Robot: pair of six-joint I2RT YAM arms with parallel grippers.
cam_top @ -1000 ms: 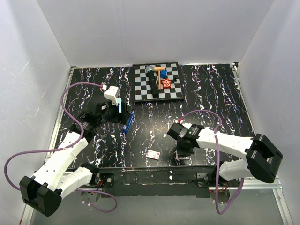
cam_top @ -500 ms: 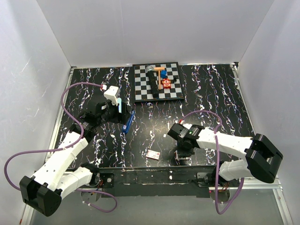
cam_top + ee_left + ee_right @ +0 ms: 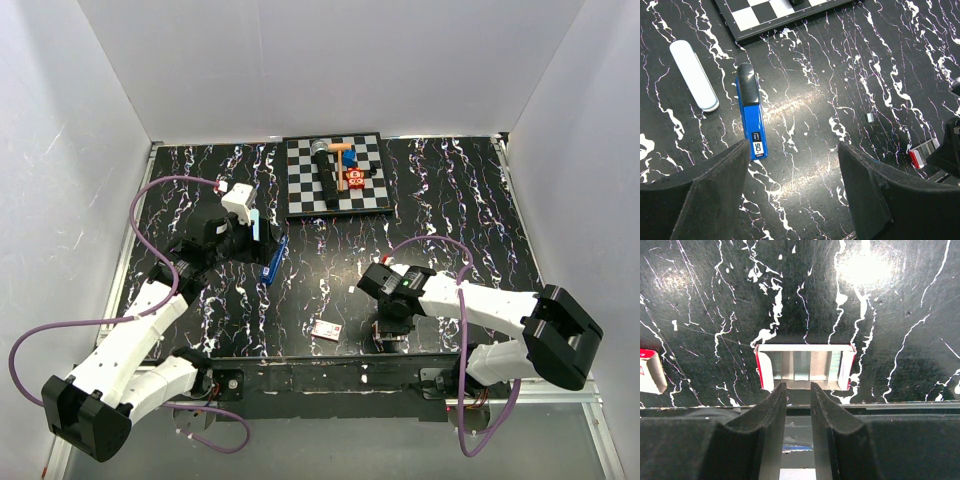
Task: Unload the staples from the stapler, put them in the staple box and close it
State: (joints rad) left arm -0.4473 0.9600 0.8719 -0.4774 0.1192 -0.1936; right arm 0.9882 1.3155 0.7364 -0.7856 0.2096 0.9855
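The blue stapler (image 3: 274, 258) lies flat on the black marbled table, its dark end toward the chessboard; it also shows in the left wrist view (image 3: 751, 117). My left gripper (image 3: 792, 165) hovers open above the table, and the stapler's near end sits just by its left finger (image 3: 705, 190). Near the table's front edge my right gripper (image 3: 798, 390) points down, its jaws a narrow gap apart with nothing between them. Just beyond its tips lies an open white-and-red box (image 3: 804, 367) holding shiny staple strips.
A white pill-shaped piece (image 3: 693, 75) lies left of the stapler. A chessboard (image 3: 335, 172) with small toys sits at the back. A flat white-and-red box (image 3: 328, 330) lies near the front edge. A tiny metal bit (image 3: 870, 117) rests on the table.
The right gripper's jaws have parted slightly. The left arm and the stapler have not moved.
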